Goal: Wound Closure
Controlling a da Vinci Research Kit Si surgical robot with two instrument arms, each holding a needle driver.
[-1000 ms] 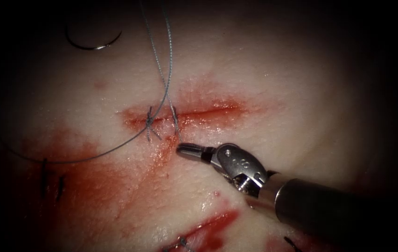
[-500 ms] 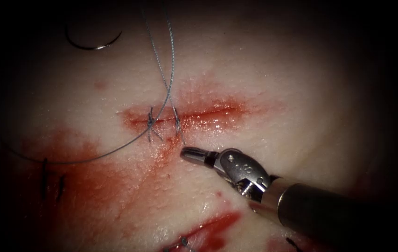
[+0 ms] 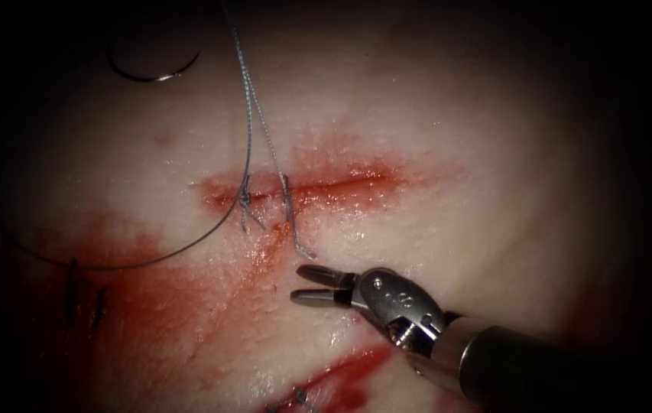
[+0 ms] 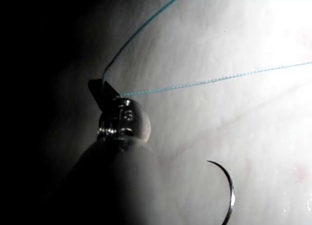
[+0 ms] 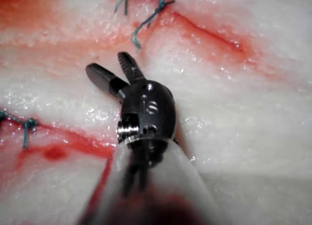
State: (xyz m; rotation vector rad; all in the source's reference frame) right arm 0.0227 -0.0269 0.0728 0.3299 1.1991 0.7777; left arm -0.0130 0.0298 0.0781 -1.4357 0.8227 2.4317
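Found the right tool point(image 3: 296, 283) with its jaws parted in a moderate V, gripping nothing and touching neither thread nor needle; saw the same spread, empty jaws from the right wrist point(image 5: 106, 61). Noted the left tool point(image 4: 100, 88) from the left wrist view, dark against the tissue point(image 4: 234, 118), seemingly pressed together on the thread point(image 4: 204, 81), with two strands leaving its tip.

Counted one needle point(image 3: 154, 73), one cut point(image 3: 326, 186) running across the endoscope view, and two stitches point(image 3: 245, 200) over the cut's left part. Counted two strands of thread point(image 3: 248, 99) rising together from those stitches towards the top of the view, and one long slack loop point(image 3: 150, 260) sweeping out to the left. Made out one short free tail point(image 3: 304, 251) hanging off the right-hand stitch. Saw red fluid point(image 3: 150, 306) spread over the tissue point(image 3: 455, 138) below and left of the cut, and a second cut point(image 3: 348, 371) lower down.

Placed the needle lying loose on the tissue's surface, not in it, well apart from the right tool, far up and to the left of the cut's left end; saw it also near the left tool point(image 4: 229, 191). Placed the tail's end just above the right tool's upper jaw, close but clear of it point(image 5: 136, 37)
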